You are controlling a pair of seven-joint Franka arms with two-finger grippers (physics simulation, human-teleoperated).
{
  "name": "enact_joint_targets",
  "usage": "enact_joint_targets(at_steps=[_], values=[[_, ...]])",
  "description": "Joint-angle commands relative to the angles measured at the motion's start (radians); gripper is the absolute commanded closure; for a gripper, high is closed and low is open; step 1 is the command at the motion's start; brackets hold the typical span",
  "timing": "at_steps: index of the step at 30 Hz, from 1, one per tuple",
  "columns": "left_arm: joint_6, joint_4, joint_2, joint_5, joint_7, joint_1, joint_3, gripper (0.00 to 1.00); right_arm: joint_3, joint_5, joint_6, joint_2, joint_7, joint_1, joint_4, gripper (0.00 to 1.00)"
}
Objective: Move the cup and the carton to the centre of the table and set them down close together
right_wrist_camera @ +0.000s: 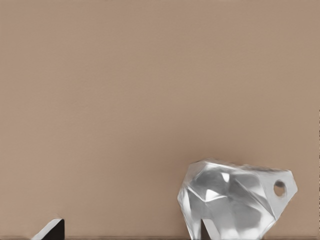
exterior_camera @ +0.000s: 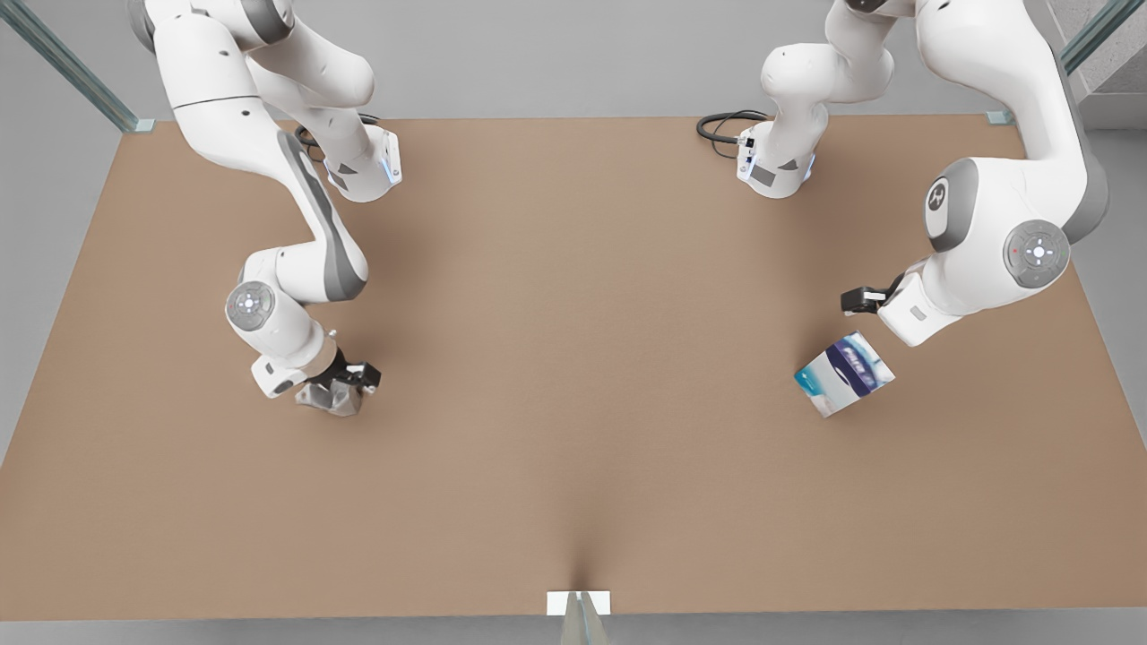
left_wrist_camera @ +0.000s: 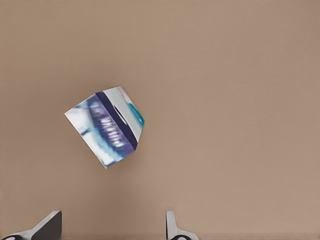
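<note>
The grey-silver faceted cup (exterior_camera: pixel 328 398) sits on the brown table (exterior_camera: pixel 573 313) at the front view's left. My right gripper (exterior_camera: pixel 357 376) is low, right against the cup. In the right wrist view the cup (right_wrist_camera: pixel 240 200) lies off to one side of the open gripper (right_wrist_camera: pixel 127 235), with one fingertip (right_wrist_camera: pixel 206 231) in front of it. The white and blue carton (exterior_camera: pixel 844 374) lies tilted at the front view's right. My left gripper (exterior_camera: pixel 862 300) hovers just behind it. The left wrist view shows the carton (left_wrist_camera: pixel 107 125) ahead of the open gripper (left_wrist_camera: pixel 111 231), untouched.
Both arm bases (exterior_camera: pixel 363 170) (exterior_camera: pixel 775 166) stand at the table's far edge, with a black cable (exterior_camera: pixel 721 125) beside one. A small white bracket (exterior_camera: pixel 578 603) marks the middle of the near edge. The brown surface stretches bare between the two objects.
</note>
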Motion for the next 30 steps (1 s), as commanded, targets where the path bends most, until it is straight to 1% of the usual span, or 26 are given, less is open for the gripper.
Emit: enact_joint_targets(at_steps=[1, 6, 10, 11, 15, 21, 24, 26, 30], values=[[0.0, 0.0, 0.0, 0.0, 0.0, 0.0, 0.0, 0.0, 0.0, 0.0, -0.001, 0.001, 0.0, 0.0, -0.003, 0.0], [0.002, -0.003, 0.0, 0.0, 0.0, 0.0, 0.0, 0.0, -0.008, -0.071, 0.002, 0.038, -0.012, -0.001, -0.011, 0.0], [0.0, -0.003, 0.005, 0.0, 0.0, 0.0, 0.0, 0.0, -0.009, -0.071, 0.005, 0.071, -0.014, 0.0, -0.012, 0.0], [0.0, -0.003, 0.006, 0.0, 0.002, 0.002, 0.0, 0.0, -0.026, -0.074, 0.007, 0.076, -0.026, -0.001, -0.014, 0.0], [0.0, -0.003, 0.008, 0.0, 0.0, 0.0, 0.0, 0.0, -0.028, -0.074, 0.013, 0.117, -0.034, 0.0, -0.014, 0.0], [0.0, -0.003, 0.009, 0.0, 0.0, 0.002, 0.0, 0.0, -0.028, -0.074, 0.014, 0.137, -0.038, 0.003, -0.02, 0.0], [0.0, -0.003, 0.009, 0.0, 0.0, 0.002, 0.0, 0.0, -0.029, -0.083, 0.016, 0.179, -0.075, 0.003, -0.005, 0.0], [0.0, -0.003, 0.011, 0.0, 0.0, 0.002, 0.0, 0.0, -0.061, -0.095, 0.016, 0.202, -0.107, 0.036, 0.02, 0.0], [0.0, -0.003, 0.011, 0.0, 0.002, 0.002, 0.0, 0.0, -0.081, -0.086, 0.014, 0.209, -0.201, 0.037, 0.037, 0.0]])
